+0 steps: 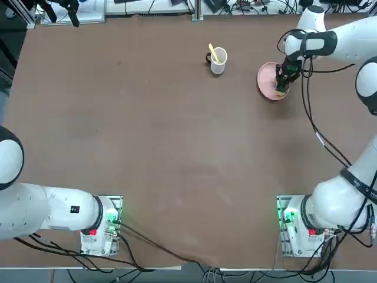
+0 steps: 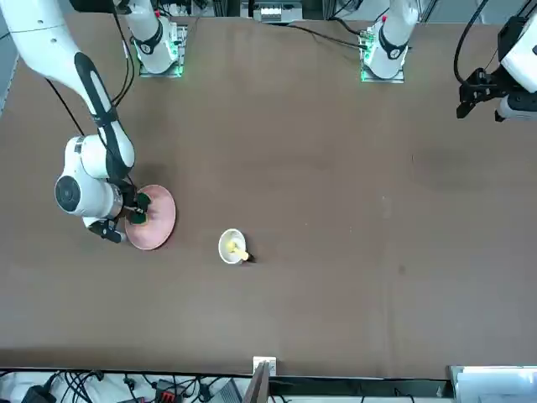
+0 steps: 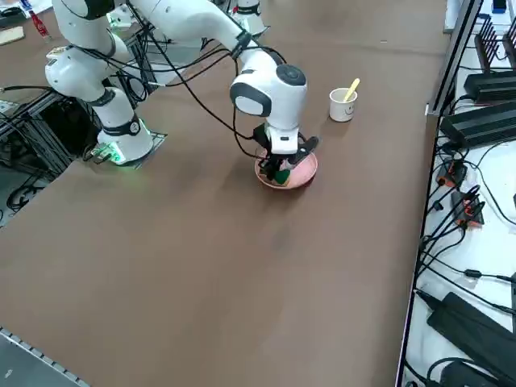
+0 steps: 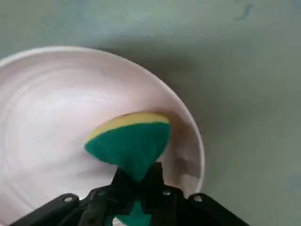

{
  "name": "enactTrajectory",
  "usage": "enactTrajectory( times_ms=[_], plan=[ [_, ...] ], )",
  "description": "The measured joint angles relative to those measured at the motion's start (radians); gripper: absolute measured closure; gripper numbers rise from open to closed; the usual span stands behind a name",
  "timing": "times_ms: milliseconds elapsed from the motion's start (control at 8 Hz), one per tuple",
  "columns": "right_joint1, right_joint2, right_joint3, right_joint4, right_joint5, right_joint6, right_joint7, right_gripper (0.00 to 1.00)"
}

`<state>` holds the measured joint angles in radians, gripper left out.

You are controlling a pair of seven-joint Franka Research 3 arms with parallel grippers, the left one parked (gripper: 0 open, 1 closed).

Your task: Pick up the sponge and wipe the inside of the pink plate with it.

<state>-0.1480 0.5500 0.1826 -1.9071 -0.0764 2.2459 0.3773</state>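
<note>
Left to right from the robot's side: white mug point(image 1: 217, 66) well apart, then pink plate point(image 4: 56, 108), its open floor mostly left of the sponge point(image 4: 129, 146), which sits inside near the right, robot-side rim, pinched mid-length by the right gripper point(image 4: 138, 178), ends fanning out either side; wiping likely wants a leftward, outward sweep.

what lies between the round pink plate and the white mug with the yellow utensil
Only bare brown tabletop lies between the round pink plate and the white mug, as the top view shows.
</note>
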Motion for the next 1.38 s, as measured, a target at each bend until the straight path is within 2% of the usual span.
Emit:
enactTrajectory(
  times_ms=[500,875,1375],
  plan=[
    [0.024,0.047,0.001,0.076,0.001,-0.001,0.03,0.9],
    [0.065,0.076,0.001,0.124,0.001,-0.001,0.133,0.9],
    [0.107,0.088,0.002,0.144,0.015,0.001,0.21,0.9]
  ],
)
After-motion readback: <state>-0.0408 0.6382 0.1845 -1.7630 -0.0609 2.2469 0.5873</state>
